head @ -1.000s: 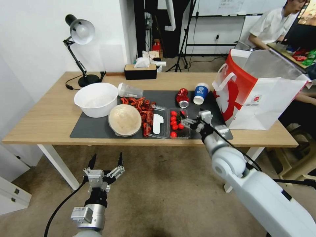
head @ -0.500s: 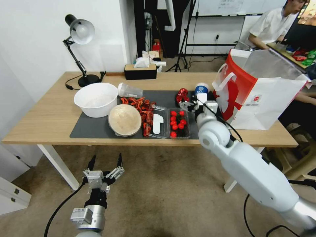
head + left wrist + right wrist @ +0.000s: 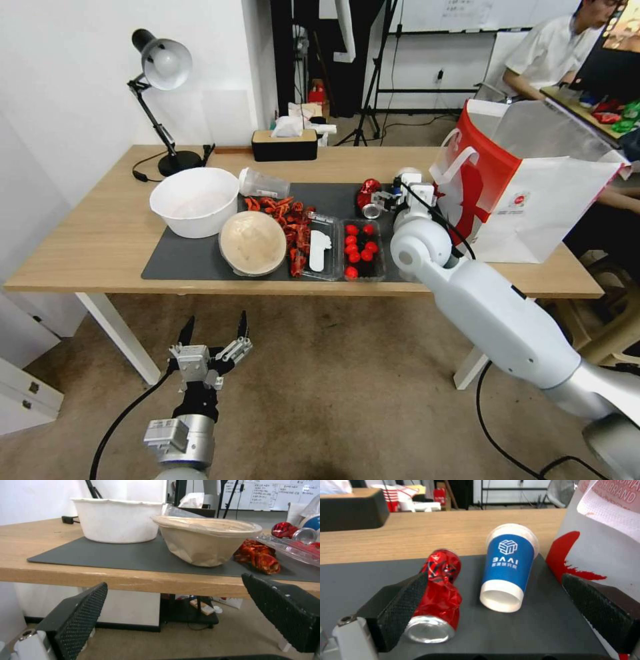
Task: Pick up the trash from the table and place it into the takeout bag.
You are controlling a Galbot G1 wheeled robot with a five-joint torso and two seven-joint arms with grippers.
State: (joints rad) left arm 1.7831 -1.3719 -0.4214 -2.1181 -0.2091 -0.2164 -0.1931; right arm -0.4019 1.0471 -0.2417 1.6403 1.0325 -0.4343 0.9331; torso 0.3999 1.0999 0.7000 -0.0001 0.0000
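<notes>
Right claw (image 3: 389, 197) advanced, straddling one cup (image 3: 506, 566).

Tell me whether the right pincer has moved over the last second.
Yes. The right pincer went from beside the tomato tray toward the table's far side, now open by the red can and paper cup.

can (image 3: 437, 597) red, crumpled, silver end | paper cup (image 3: 506, 568) blue band, white logo, white rims | takeout bag (image 3: 527, 200) red and white, white handles, round red logo | mat (image 3: 200, 257) dark grey | table (image 3: 87, 230) light wood | dish (image 3: 203, 540) beige | bowl (image 3: 195, 200) white | tomatoes (image 3: 359, 248) red | finger pads (image 3: 403, 610) black, dotted texture
</notes>
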